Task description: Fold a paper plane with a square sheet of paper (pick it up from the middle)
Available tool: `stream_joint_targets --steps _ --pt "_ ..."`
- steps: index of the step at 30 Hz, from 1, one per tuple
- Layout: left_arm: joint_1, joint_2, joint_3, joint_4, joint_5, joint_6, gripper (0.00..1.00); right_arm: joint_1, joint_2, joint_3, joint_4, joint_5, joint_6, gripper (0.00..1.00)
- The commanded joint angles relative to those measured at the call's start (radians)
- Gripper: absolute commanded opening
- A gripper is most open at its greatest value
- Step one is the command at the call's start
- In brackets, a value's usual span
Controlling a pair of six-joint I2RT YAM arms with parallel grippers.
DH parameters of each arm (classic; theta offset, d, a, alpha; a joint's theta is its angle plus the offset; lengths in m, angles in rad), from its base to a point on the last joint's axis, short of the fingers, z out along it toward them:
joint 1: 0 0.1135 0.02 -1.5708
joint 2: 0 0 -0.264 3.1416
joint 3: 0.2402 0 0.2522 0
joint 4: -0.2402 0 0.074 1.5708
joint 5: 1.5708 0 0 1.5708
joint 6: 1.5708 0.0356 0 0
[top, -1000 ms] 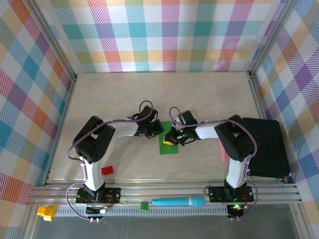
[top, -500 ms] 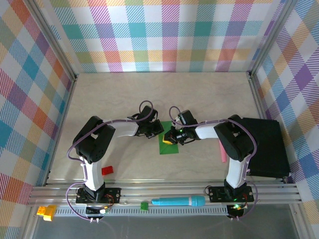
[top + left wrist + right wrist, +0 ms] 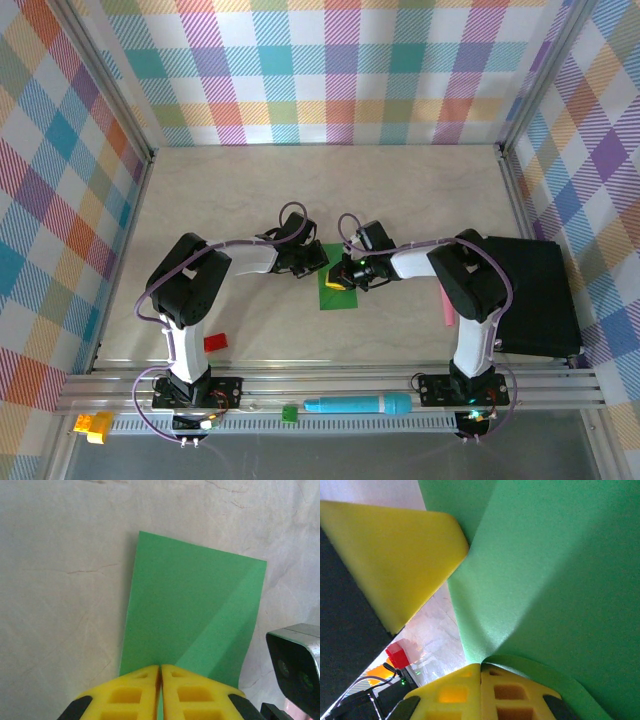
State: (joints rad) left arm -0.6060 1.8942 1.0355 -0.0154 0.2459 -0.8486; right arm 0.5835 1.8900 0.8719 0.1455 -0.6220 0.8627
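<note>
**A:** How will the green sheet (image 3: 190,610) handle?

**B:** Very light, thin and limp, I'd judge. It creases wherever it is pinched, and it could slip or tear. It is best taken flat by an edge or corner, with the rest lying on the counter (image 3: 250,190).

**A:** Where is it now?

**B:** Mid-counter, a little nearer the front edge, folded narrow. The left tool (image 3: 160,669) is closed on one edge of it. The right tool (image 3: 480,666) is closed too, apparently pinching a raised fold just beside.

**A:** Counts, left to right?

**B:** One red block (image 3: 214,343) near the front-left corner, two tools, one sheet, and one pink pen (image 3: 447,305) towards the right edge.
</note>
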Motion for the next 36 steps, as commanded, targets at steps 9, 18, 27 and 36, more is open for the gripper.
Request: stream_joint_targets --steps 9,18,27,36 --pt "0.005 0.021 -0.041 -0.076 0.004 -0.015 0.11 0.005 0.033 0.027 0.011 -0.015 -0.015 0.05" --pt "0.005 0.017 -0.045 -0.076 0.000 -0.016 0.10 0.005 0.044 0.031 -0.015 0.011 -0.024 0.05" --pt "0.005 0.000 -0.039 -0.080 0.000 -0.019 0.10 0.004 0.067 0.038 -0.061 0.045 -0.035 0.05" --pt "0.010 -0.136 0.050 -0.228 -0.154 0.004 0.15 0.004 0.069 0.033 -0.133 0.080 -0.053 0.10"
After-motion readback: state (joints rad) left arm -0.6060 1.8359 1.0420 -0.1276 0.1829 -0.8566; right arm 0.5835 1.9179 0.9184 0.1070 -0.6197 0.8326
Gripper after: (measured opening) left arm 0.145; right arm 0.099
